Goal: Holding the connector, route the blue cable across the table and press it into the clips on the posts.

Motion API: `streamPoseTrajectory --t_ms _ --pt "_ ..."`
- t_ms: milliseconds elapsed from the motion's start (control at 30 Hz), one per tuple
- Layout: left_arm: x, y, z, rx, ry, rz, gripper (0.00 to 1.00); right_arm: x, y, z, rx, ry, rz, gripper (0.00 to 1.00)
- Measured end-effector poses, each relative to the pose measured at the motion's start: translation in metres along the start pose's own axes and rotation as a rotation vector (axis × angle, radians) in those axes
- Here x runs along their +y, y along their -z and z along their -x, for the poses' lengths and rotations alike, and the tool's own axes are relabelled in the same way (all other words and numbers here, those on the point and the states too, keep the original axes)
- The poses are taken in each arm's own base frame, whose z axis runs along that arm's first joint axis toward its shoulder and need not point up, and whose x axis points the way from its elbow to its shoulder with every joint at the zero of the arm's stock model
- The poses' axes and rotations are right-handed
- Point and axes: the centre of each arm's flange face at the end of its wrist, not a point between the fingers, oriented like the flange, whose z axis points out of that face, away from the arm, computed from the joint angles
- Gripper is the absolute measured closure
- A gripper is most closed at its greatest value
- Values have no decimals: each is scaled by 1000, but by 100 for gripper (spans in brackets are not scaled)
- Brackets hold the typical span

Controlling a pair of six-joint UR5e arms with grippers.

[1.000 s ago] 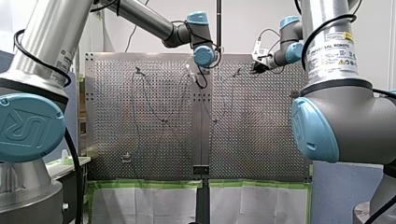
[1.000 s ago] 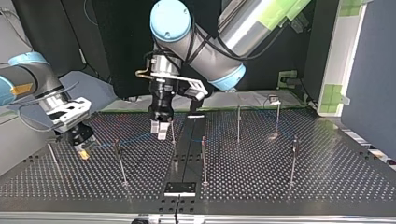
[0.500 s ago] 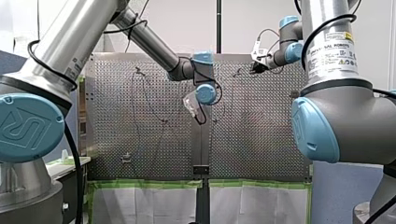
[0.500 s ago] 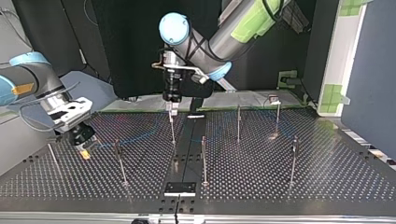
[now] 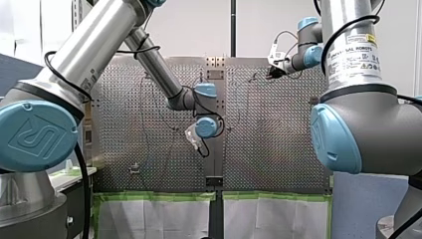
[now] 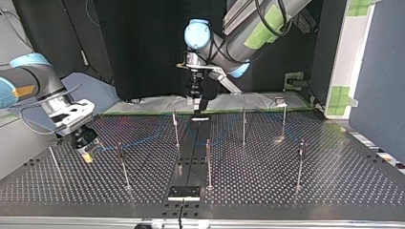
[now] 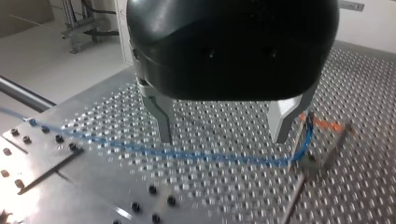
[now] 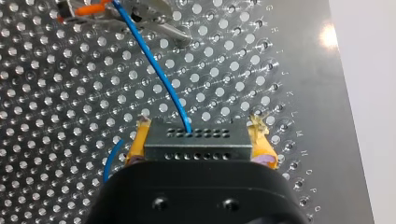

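Observation:
The grey connector [image 8: 196,142] sits between the yellow pads of my right gripper [image 8: 198,140], which is shut on it. From it the blue cable [image 8: 154,65] runs ahead to a post clip with an orange tag [image 8: 88,8]. At the top view's left, my right gripper [image 6: 86,153] hangs low over the table, and the blue cable [image 6: 143,139] leads toward the middle post [image 6: 175,128]. My left gripper [image 7: 224,128] is open and holds nothing. The blue cable [image 7: 187,154] passes below its metal fingers [image 7: 161,116] to a clipped post [image 7: 310,156]. My left gripper [image 6: 196,100] hovers over the table's far edge in the top view.
Several thin posts stand on the perforated table [image 6: 334,181], among them one near the centre seam [image 6: 208,162], one beside my right gripper [image 6: 122,164] and one at the top view's right [image 6: 300,162]. A black bracket [image 6: 184,192] lies on the seam at the front edge.
My left arm has moved down toward the table, gripper still open. My right arm has not moved.

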Motion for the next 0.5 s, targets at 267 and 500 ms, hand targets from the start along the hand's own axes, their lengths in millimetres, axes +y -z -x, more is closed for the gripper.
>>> streamPoseTrajectory --t_ms 267,500 --pt "43 -8 19 -31 -55 -16 0 1 0 1 0 -1 2 100" --pt "63 -11 55 -90 -43 -47 0 2 -1 1 0 0 3 100"
